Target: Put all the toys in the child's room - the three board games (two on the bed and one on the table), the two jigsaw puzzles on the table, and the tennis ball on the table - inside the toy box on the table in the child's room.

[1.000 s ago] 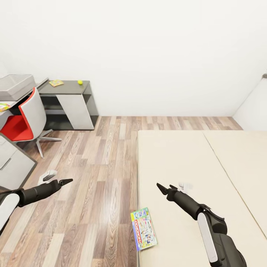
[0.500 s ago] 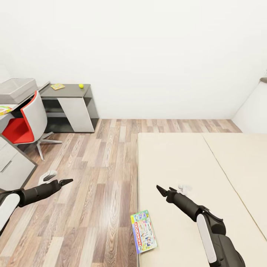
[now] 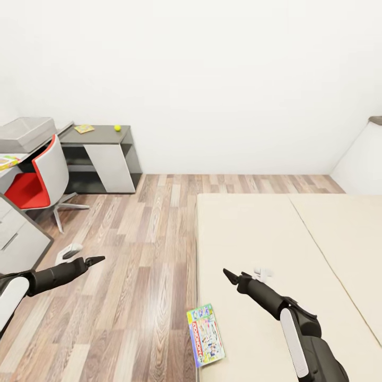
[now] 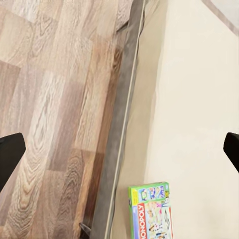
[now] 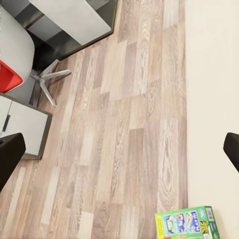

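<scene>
Bed (image 3: 265,239) fills the right and near part of the head view; floor (image 3: 143,254) lies to its left. Monopoly box (image 3: 205,335) lies flat on the bed at its near left edge, just beside the floor side. Left gripper (image 3: 97,259) hangs over the floor, well left of the box; right gripper (image 3: 229,275) hangs over the bed, behind the box.

Far left: table (image 3: 10,162) with toy box (image 3: 26,132) on it; chair (image 3: 45,178) in front. Behind, against the wall, a cabinet (image 3: 103,154) carries a jigsaw puzzle (image 3: 84,128) and, right of it, the tennis ball (image 3: 116,127).
</scene>
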You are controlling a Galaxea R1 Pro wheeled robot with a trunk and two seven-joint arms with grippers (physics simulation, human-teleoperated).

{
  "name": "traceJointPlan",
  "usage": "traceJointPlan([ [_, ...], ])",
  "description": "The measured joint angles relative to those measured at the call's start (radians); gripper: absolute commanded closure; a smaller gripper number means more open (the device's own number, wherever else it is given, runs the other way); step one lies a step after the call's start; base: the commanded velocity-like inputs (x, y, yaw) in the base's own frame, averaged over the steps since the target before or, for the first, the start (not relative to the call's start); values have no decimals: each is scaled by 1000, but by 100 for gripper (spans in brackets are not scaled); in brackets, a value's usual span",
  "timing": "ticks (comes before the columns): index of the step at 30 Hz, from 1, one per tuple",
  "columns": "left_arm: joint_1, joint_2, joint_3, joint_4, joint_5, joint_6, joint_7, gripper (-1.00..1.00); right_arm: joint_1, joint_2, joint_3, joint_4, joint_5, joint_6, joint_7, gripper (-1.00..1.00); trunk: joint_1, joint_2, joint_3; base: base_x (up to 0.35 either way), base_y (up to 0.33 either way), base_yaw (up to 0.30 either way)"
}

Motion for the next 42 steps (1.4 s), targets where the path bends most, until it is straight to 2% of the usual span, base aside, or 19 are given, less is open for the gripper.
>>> traceJointPlan([
  [9,0,0,0,-1,0,1,-1,-100,0,1,-2,3,-1,-1,-1,-100,0,0,15,0,0,0],
  [18,0,1,4,-2,0,2,-3,-100,0,0,0,9,-2,-44,-3,-100,0,0,30,0,0,16],
  [42,0,3,7,-3,1,3,-4,-100,0,1,1,23,-2,-49,-3,-100,0,0,69,0,0,60],
])
